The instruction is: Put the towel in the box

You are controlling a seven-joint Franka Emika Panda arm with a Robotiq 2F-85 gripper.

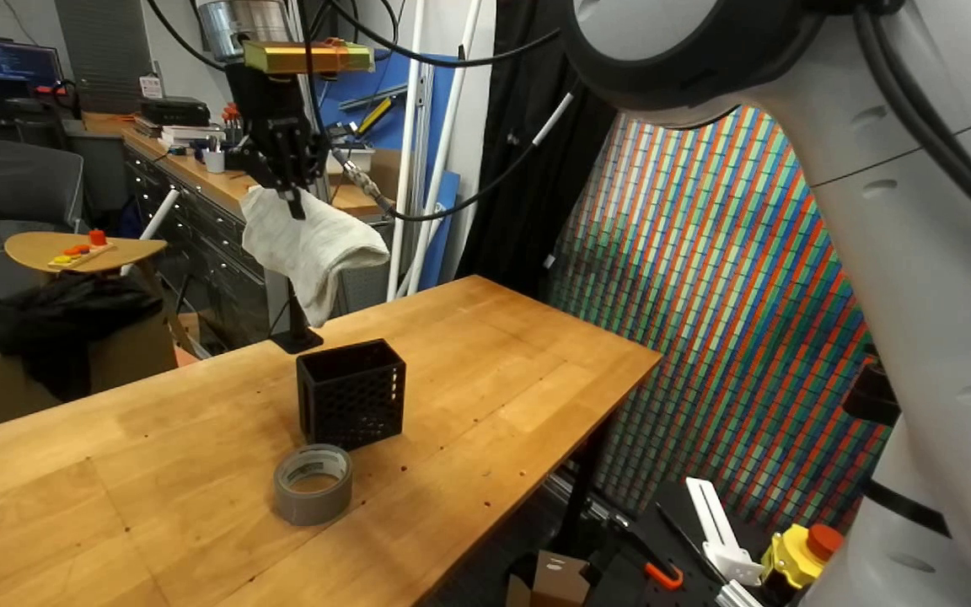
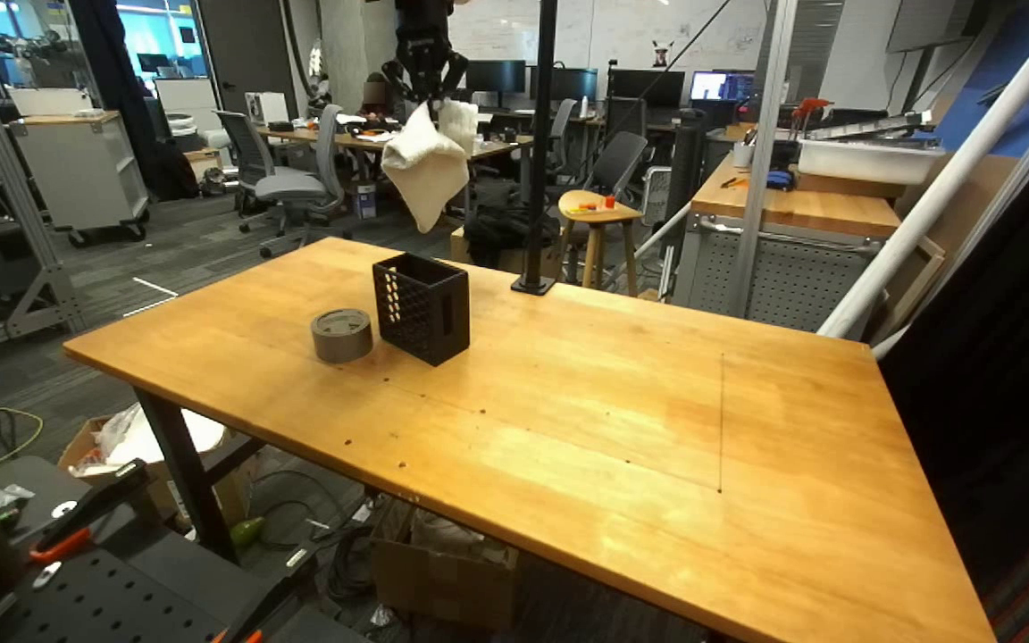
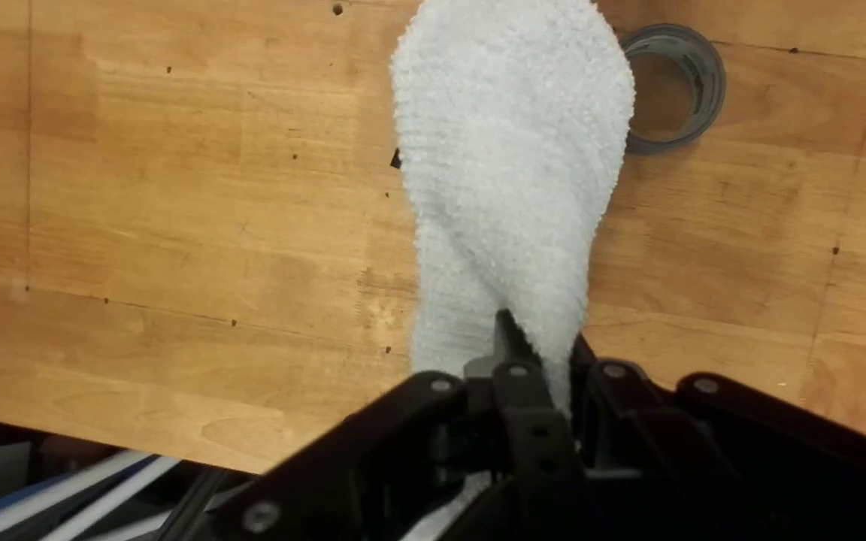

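Clenching the bunched white towel (image 1: pixel 308 253), the hand (image 3: pixel 542 334) hangs above the desk (image 2: pixel 657 429). The towel droops to 1 low corner, apart from the box (image 1: pixel 352 400) and higher than its rim in both exterior views. Upright on the desk, the black, open-topped box stands just beside 1 grey tape roll (image 2: pixel 342 338), which lies flat.

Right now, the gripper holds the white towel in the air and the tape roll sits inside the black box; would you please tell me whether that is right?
Not quite: the tape roll is on the table beside the black box, not inside it, as both exterior views show. The gripper holds the white towel in the air.
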